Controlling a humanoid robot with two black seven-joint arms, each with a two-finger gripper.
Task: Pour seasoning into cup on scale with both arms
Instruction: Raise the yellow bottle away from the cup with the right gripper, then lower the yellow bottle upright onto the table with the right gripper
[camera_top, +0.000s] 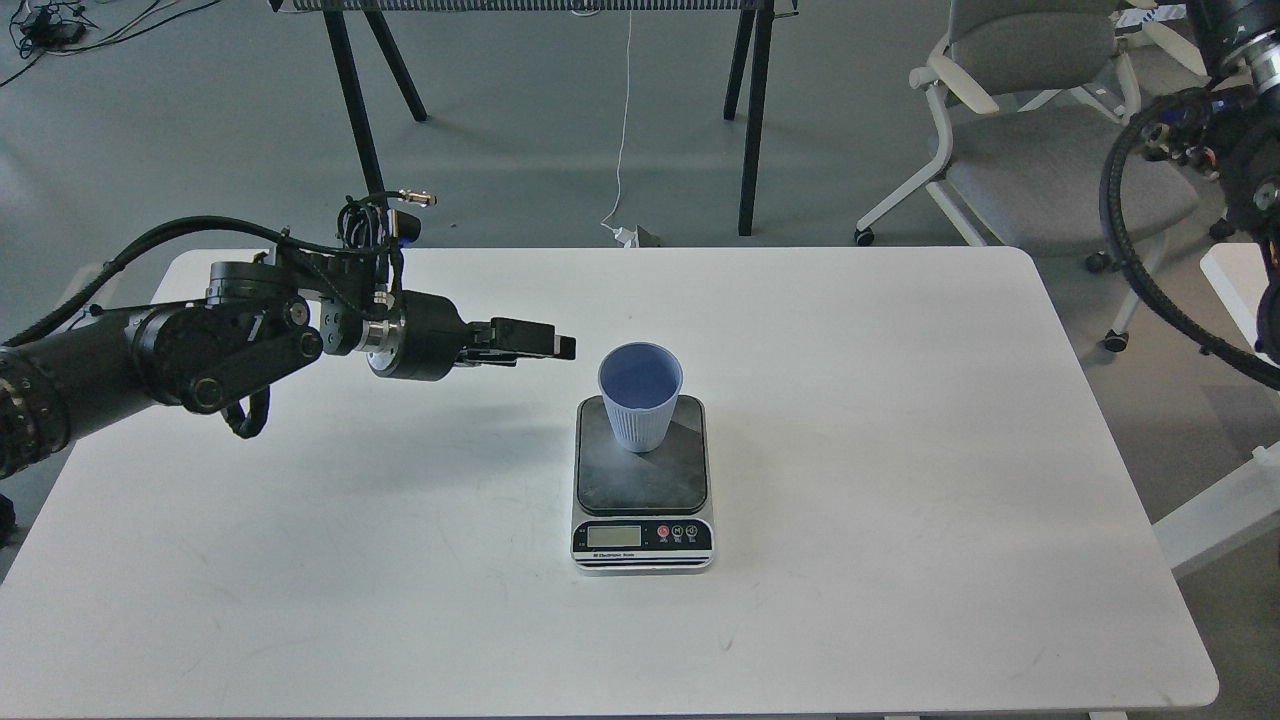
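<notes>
The cup (640, 397) stands upright on the scale (643, 470) mid-counter, just right of the left gripper (560, 345), whose empty fingers look nearly closed; no seasoning bottle shows.

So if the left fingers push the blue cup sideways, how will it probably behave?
The cup looks like thin ribbed plastic and appears empty, so it is probably very light. It is tall with a base narrower than its rim, so a push near the rim may tip it. A low push would more likely slide it across the smooth platform of the scale.
</notes>
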